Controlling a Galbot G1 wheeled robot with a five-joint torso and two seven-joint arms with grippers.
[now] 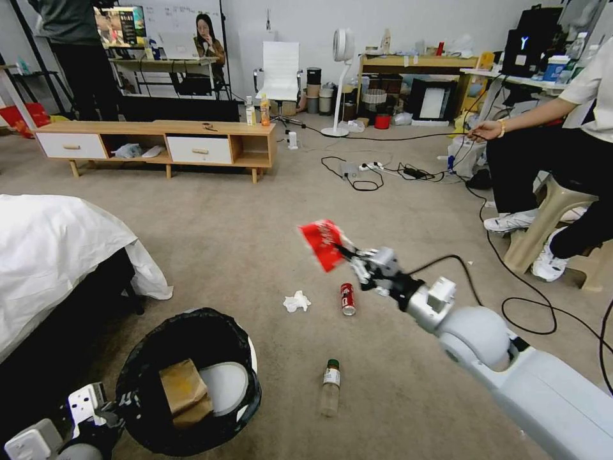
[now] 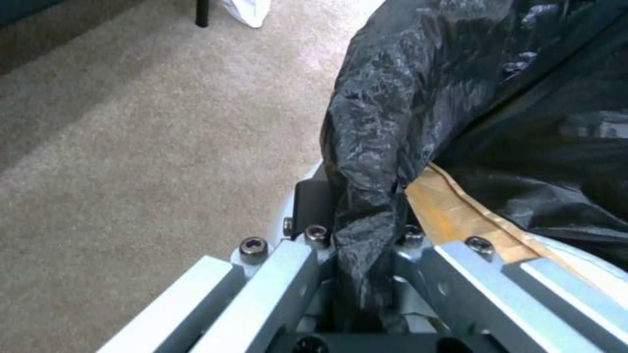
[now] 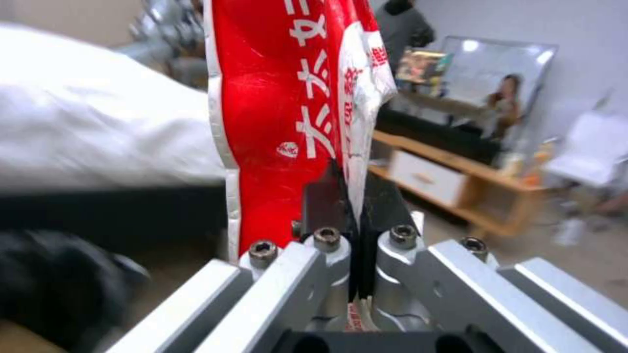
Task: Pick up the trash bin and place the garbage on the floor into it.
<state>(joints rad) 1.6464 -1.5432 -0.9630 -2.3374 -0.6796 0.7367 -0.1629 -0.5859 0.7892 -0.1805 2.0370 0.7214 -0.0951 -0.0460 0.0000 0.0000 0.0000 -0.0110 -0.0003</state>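
The trash bin (image 1: 191,383), white with a black bag over its rim, is held at the lower left with a brown paper piece (image 1: 184,391) inside. My left gripper (image 1: 128,404) is shut on the bin's rim; in the left wrist view its jaws pinch the black bag (image 2: 366,215). My right gripper (image 1: 348,253) is shut on the red-white snack wrapper (image 1: 323,241), raised above the floor (image 1: 242,243); the wrapper (image 3: 288,113) stands up between the closed fingers (image 3: 324,198). On the carpet lie a crumpled tissue (image 1: 296,301), a red soda can (image 1: 347,298) and a clear green-capped bottle (image 1: 330,386).
A bed with white sheet (image 1: 57,249) is on the left. A low wooden cabinet (image 1: 159,144) stands at the back. A seated person on a stool (image 1: 549,211) is at the right, with cables (image 1: 523,306) trailing across the carpet.
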